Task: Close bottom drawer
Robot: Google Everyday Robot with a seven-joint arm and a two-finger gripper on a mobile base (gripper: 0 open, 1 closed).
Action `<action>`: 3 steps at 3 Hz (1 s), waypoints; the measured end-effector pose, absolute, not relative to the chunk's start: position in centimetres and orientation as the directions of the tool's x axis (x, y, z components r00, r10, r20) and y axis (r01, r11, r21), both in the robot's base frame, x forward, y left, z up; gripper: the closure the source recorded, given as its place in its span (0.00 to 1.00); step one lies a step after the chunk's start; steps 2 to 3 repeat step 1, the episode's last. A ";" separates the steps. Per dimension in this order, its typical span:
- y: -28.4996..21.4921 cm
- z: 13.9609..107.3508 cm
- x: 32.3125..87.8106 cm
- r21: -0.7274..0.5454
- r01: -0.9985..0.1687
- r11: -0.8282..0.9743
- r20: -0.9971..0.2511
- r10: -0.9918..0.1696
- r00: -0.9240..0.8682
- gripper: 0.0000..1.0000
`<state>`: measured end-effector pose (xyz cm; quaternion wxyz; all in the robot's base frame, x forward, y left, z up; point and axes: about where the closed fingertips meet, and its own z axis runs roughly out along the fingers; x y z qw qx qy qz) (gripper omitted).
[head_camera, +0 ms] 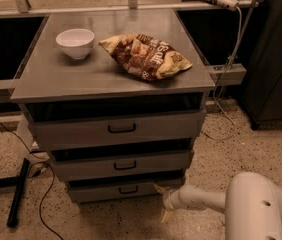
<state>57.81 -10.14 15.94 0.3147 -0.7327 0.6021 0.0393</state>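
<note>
The bottom drawer (126,190) is the lowest of three grey drawers in the cabinet, with a small black bar handle. Its front sits a little further back than the middle drawer (123,165) above it. My gripper (162,202) is at floor level by the drawer's right front corner, at the end of the white arm (201,199) that reaches in from the lower right. One fingertip (159,188) is close to the drawer's right end; the other fingertip (165,216) points down toward the floor. The fingers are spread open and hold nothing.
On the cabinet top (81,74) stand a white bowl (75,42) and a chip bag (146,55). The top drawer (121,128) juts out furthest. A black bar (18,192) and cables lie on the floor to the left. A dark cabinet (276,59) stands on the right.
</note>
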 end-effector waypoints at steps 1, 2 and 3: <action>-10.1 15.9 57.8 -0.414 -0.907 -0.077 -0.437 -0.858 0.272 0.00; -10.1 15.9 57.8 -0.414 -0.907 -0.077 -0.437 -0.858 0.272 0.00; -10.1 15.9 57.8 -0.414 -0.907 -0.077 -0.437 -0.858 0.272 0.00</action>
